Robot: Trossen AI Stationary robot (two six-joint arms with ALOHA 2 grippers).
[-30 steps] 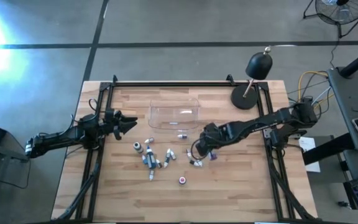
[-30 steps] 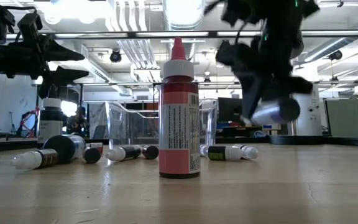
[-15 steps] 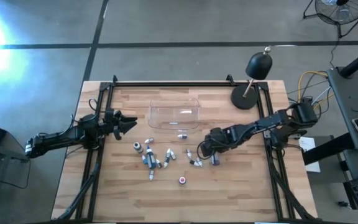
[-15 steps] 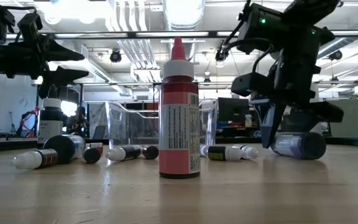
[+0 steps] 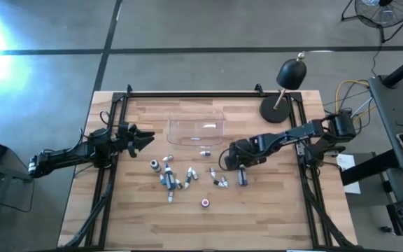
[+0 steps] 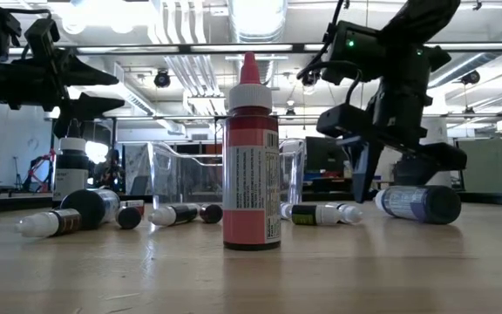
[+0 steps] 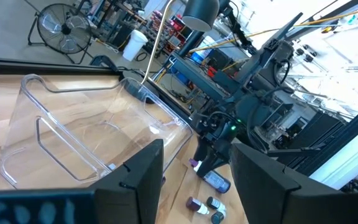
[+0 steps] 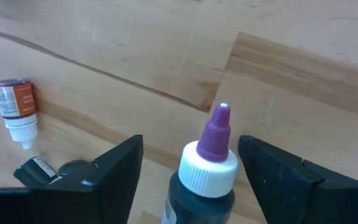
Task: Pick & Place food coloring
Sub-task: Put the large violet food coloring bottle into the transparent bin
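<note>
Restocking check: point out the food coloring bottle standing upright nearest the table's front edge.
The red-bodied bottle with the red tip, alone at the front. The bottles just behind it lie on their sides.

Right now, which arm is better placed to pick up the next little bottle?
The right. Its open gripper hangs right over the loose bottles, with a purple-tipped bottle lying between its fingers. The left gripper waits open near the table's left rail, away from the bottles.

overhead, table-level, two wrist cameras
</note>
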